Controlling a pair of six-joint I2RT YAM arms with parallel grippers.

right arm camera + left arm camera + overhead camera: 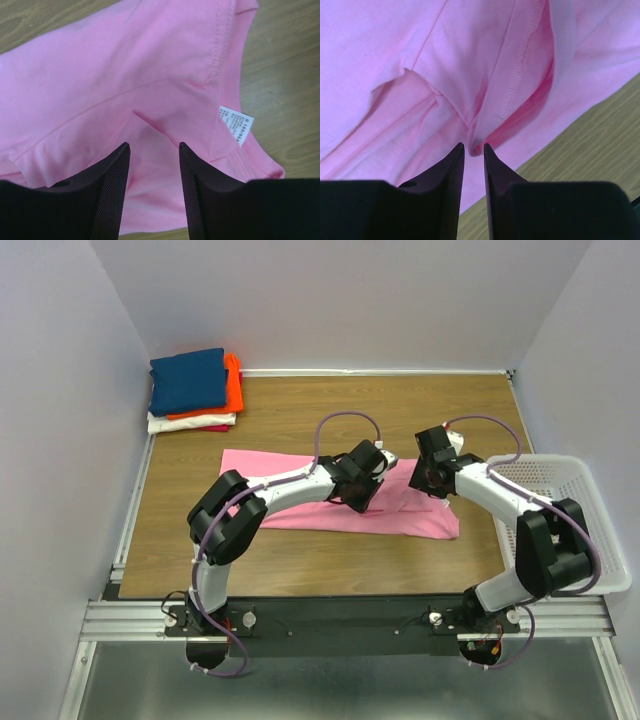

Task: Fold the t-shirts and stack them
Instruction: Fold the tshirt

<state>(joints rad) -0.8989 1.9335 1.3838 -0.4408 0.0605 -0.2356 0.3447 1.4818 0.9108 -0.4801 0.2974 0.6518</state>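
Stack [195,400] upper left: navy t-shirt [188,380] atop orange t-shirt [234,388], white t-shirt [185,423], red t-shirt [216,428]. Pink t-shirt [415,520] lies folded in long band across middle of top view, on table [300,410]. Left gripper [472,146] low over crease, jaws narrow, nothing between; tips possibly touching cloth. Right gripper [152,145] near collar, jaws wider, empty. Basket [590,500] at right edge.

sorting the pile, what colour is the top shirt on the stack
The top shirt is navy blue, clearest in the top view.
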